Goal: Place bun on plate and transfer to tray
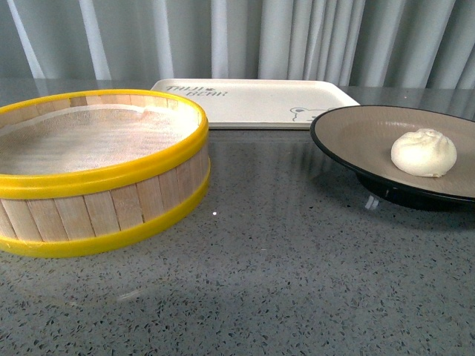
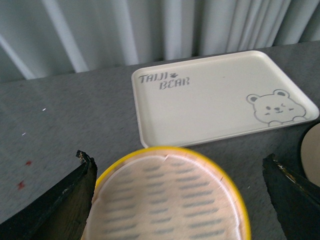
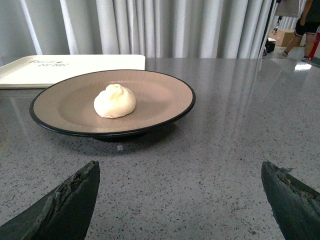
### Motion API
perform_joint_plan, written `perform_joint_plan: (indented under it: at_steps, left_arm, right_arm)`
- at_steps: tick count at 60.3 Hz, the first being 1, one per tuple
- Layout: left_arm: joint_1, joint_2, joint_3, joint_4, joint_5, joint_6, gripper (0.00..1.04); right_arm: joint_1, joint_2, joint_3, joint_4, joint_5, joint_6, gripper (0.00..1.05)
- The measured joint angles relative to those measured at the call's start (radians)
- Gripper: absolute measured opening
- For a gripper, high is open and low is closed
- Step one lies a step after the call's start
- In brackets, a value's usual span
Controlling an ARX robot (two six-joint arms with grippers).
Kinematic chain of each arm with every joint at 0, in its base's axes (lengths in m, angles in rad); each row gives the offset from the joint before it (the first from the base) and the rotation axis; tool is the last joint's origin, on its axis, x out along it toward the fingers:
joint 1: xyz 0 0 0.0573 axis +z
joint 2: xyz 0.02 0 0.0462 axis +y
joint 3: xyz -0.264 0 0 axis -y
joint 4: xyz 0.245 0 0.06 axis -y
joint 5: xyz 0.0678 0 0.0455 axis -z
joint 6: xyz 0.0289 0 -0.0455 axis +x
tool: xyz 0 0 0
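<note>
Bun (image 1: 424, 153) sits on the plate (image 1: 349, 137), toward the right edge of the table (image 1: 282, 274). Right jaws are spread wide and hold nothing. The plate lies ahead of them and to the left, so the right arm is nearer. Left jaws are wide too, over the basket (image 1: 104, 200), which has no bun in it. Next, I think, the plate must go onto the tray (image 1: 252, 104), bare, just behind it by the far edge.
</note>
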Motion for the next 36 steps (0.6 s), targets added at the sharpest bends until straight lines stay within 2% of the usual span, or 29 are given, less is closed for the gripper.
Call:
perform_joint_plan:
  at_steps: [6, 13, 18, 20, 23, 25, 29, 36]
  left_arm:
    - [0.118, -0.139, -0.106, -0.025, 0.028, 0.003, 0.98]
    - [0.297, -0.275, -0.223, -0.063, 0.115, 0.001, 0.98]
    - [0.386, -0.332, -0.282, -0.052, 0.191, 0.001, 0.97]
    - [0.427, -0.364, -0.336, 0.036, 0.269, 0.000, 0.92]
    - [0.490, -0.443, -0.477, 0.249, 0.407, 0.000, 0.79]
    - [0.507, -0.486, -0.549, 0.331, 0.443, 0.000, 0.72]
    - [0.507, -0.567, -0.687, 0.418, 0.437, 0.000, 0.54]
    - [0.462, -0.635, -0.830, 0.465, 0.391, 0.000, 0.26]
  right_arm:
    - [0.000, 0.000, 0.000, 0.000, 0.000, 0.000, 0.96]
    - [0.000, 0.000, 0.000, 0.000, 0.000, 0.000, 0.96]
    - [0.000, 0.000, 0.000, 0.000, 0.000, 0.000, 0.96]
    - [0.000, 0.000, 0.000, 0.000, 0.000, 0.000, 0.96]
    - [0.000, 0.000, 0.000, 0.000, 0.000, 0.000, 0.96]
    - [0.000, 0.000, 0.000, 0.000, 0.000, 0.000, 0.96]
    - [0.000, 0.000, 0.000, 0.000, 0.000, 0.000, 0.96]
    - [0.000, 0.000, 0.000, 0.000, 0.000, 0.000, 0.96]
